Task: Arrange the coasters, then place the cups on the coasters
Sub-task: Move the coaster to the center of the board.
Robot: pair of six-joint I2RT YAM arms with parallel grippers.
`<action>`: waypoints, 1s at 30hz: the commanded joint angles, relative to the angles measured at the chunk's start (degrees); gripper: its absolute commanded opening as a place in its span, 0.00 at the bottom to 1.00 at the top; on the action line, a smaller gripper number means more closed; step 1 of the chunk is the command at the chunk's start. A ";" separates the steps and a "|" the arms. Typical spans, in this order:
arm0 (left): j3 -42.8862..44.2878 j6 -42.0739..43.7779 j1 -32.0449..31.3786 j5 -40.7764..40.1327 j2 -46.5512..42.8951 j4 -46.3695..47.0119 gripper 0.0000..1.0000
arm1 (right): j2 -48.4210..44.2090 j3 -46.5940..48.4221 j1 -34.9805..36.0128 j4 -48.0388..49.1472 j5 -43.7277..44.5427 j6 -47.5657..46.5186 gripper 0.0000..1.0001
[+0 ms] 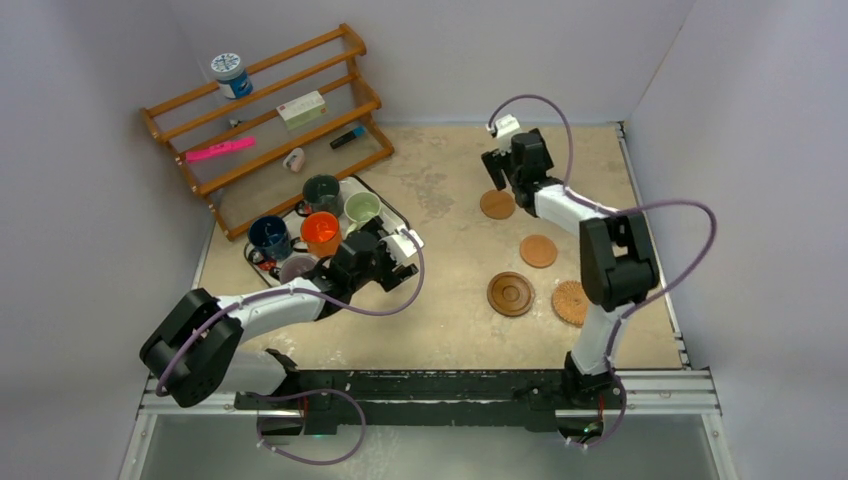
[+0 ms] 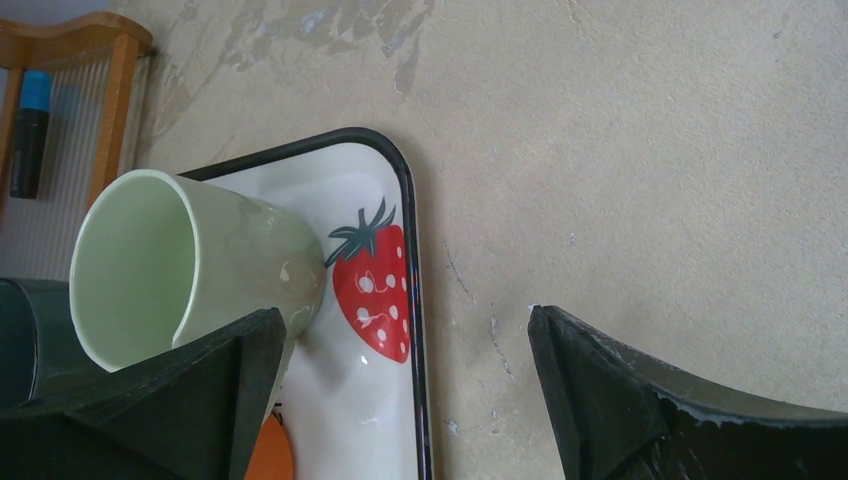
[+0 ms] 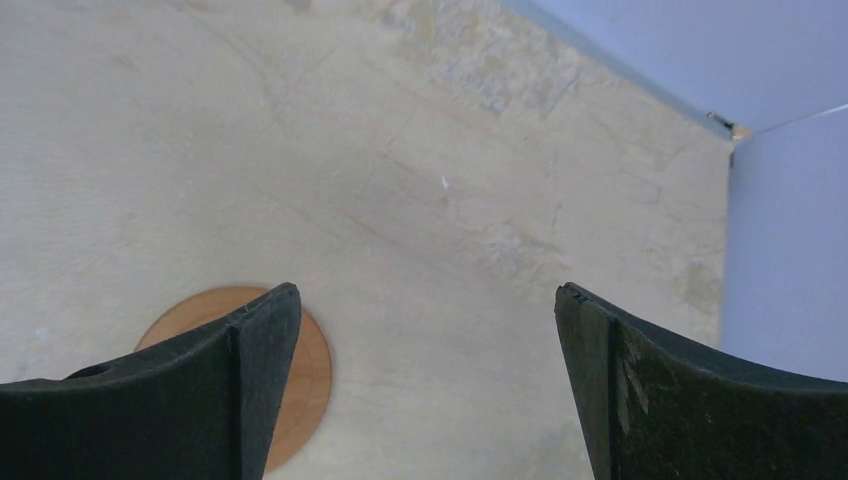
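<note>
Four coasters lie on the right half of the table: a plain one [image 1: 497, 204], another [image 1: 538, 250], a dark ringed one [image 1: 510, 293] and a wicker one [image 1: 570, 302]. My right gripper [image 1: 496, 178] [image 3: 428, 290] hangs open just behind the far coaster [image 3: 310, 370], whose edge shows past the left finger. The cups stand on the strawberry tray [image 1: 400, 217]: dark grey-green [image 1: 321, 191], pale green [image 1: 361, 207], orange [image 1: 321, 232], dark blue [image 1: 269, 236], purple-grey [image 1: 297, 268]. My left gripper [image 1: 380, 236] [image 2: 405, 312] is open over the tray's rim [image 2: 412, 250], right of the pale green cup [image 2: 200, 260].
A wooden rack [image 1: 270, 120] at the back left holds a blue-and-white jar [image 1: 231, 75] and small items. Walls close in the table on the left, back and right. The metal rail [image 1: 450, 385] with the arm bases runs along the near edge.
</note>
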 commanded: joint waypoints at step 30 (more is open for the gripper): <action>0.97 -1.07 0.31 0.57 -2.25 0.71 1.00 | -25.14 -29.05 -5.27 -15.65 -12.12 -17.77 0.99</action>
